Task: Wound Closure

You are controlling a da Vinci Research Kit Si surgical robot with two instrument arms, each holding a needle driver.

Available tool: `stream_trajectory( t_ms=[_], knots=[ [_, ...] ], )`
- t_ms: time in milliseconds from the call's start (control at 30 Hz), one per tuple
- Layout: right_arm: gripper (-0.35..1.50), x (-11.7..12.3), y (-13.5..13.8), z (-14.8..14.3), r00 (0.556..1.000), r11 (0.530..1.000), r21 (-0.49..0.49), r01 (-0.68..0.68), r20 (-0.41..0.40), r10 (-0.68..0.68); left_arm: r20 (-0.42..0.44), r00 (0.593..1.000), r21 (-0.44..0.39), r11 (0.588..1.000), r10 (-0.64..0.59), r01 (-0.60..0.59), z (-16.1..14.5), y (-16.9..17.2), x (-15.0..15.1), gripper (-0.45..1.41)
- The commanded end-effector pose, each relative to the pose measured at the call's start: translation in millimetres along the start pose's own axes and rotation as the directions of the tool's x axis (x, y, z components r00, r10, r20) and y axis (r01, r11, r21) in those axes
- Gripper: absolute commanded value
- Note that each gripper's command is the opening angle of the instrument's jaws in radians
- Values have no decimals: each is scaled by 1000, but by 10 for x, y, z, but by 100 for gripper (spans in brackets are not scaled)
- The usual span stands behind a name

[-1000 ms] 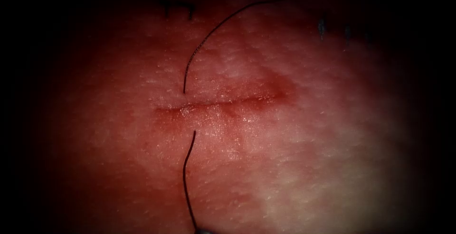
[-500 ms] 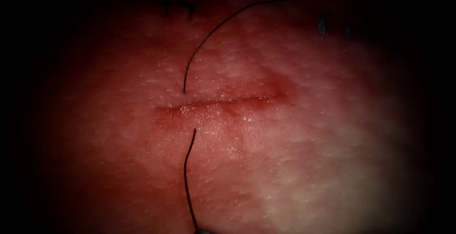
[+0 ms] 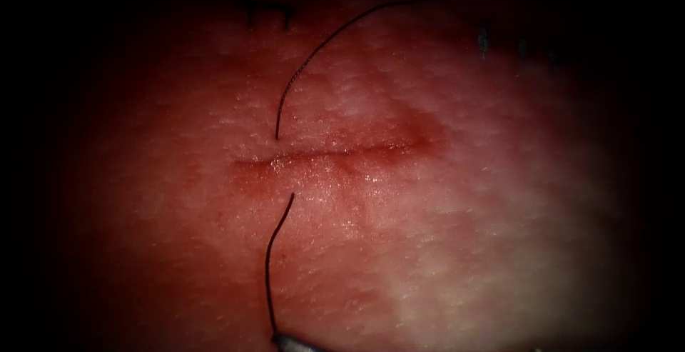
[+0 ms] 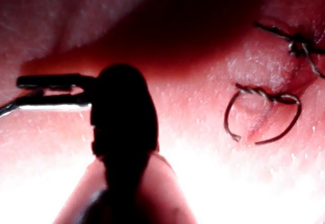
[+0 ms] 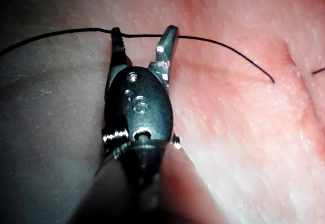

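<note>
The tissue (image 3: 442,202) has a horizontal cut (image 3: 328,155). Dark thread (image 3: 314,48) goes into the tissue just above the cut's left part. It comes out just below the cut as a lower strand (image 3: 270,266). That strand ends at a grey metal piece (image 3: 289,342) at the bottom edge. In the left wrist view, my left tool (image 4: 23,92) is shut on a thin shiny needle (image 4: 10,108) held above the tissue, not in it. My right tool (image 5: 143,32) has its jaws apart, with the thread (image 5: 213,41) running across between the tips.
Two knotted stitches (image 4: 261,97) (image 4: 299,43) from before sit in the tissue beside the left tool. Short dark marks (image 3: 265,13) (image 3: 484,39) lie on the far side of the tissue. Red fluid stains the skin around the cut.
The lower strand's bottom end has swung to the left, and the grey metal piece has moved left and further into view. The upper strand has stayed put.
</note>
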Motion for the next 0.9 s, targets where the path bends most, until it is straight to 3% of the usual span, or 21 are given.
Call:
stream_trajectory(
  t_ms=[33,400,633,667,800,900],
  knots=[
    [67,-3,-4,5,1000,1000,1,-4,0,4,5,1000,2,1000,3,-3,8,-2,7,-45],
    [33,11,17,-10,1000,999,-36,16,17,-15,5,1000,2,1000,3,-3,8,-2,7,-45],
    [14,-9,19,-17,999,999,-37,37,21,-36,5,1000,2,1000,3,-3,8,-2,7,-45],
    [8,-11,16,-19,999,999,-35,41,20,-41,22,1000,71,997,4,-6,12,-3,7,-39],
    [-1,-13,11,-25,999,999,-30,45,19,-44,38,999,77,997,5,-8,39,-3,9,-31],
    [-12,-11,9,-35,999,999,-24,44,17,-44,34,999,82,997,11,-13,31,6,25,-20]
  ],
)
